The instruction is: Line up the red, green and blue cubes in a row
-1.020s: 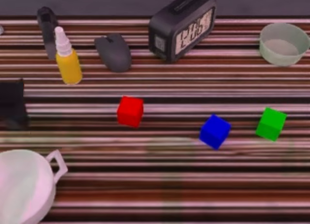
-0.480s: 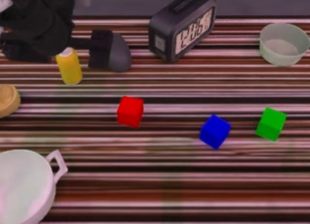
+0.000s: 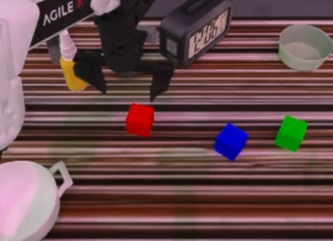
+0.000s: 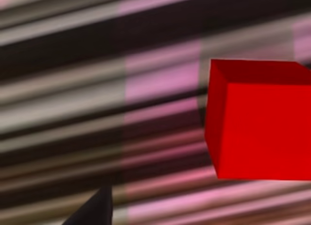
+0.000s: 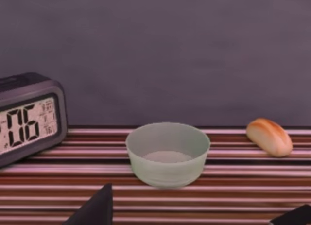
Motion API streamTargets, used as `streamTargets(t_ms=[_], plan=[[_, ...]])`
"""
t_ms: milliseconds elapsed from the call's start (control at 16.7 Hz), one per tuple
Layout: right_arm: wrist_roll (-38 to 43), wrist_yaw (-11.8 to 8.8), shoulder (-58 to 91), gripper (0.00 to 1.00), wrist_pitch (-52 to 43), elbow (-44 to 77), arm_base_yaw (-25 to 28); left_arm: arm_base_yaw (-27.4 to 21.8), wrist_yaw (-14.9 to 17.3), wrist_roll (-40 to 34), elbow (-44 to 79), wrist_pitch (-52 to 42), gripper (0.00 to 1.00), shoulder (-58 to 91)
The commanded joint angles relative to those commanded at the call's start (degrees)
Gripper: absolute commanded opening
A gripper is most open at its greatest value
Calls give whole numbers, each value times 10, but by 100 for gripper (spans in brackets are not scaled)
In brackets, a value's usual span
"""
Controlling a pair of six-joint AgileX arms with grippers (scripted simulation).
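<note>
Striped wood-grain table (image 3: 208, 199). Our left arm (image 3: 57, 14), lettered "AGILE X", holds its left gripper (image 3: 127, 90), jaws apart, just behind the red cube (image 3: 140, 119). Blue cube (image 3: 230, 141) and green cube (image 3: 291, 132) lie rightward. Right gripper's jaws: open.

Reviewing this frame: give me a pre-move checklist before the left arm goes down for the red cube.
1. Left gripper open, fingers spread: ok.
2. Left gripper centred over the small bright red cube: not ok, it sits just behind it in the top view.
3. Red cube free, nothing touching it: ok.
4. Deep blue cube and bright green cube clear of the approach: ok.
5. Yellow spray bottle close beside a finger: cannot tell the clearance.
6. Right gripper parked clear of the cubes: ok.
</note>
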Motion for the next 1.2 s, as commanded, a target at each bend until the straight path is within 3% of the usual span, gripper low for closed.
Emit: streamTargets(t_ms=[540, 1020, 1200], plan=[[0, 0, 0, 100, 0, 0, 0, -6, 0, -3, 33, -16, 100, 39], [0, 0, 0, 100, 0, 0, 0, -8, 1, -2, -73, 138, 100, 84], [0, 0, 0, 100, 0, 0, 0, -8, 1, -2, -83, 150, 100, 90]])
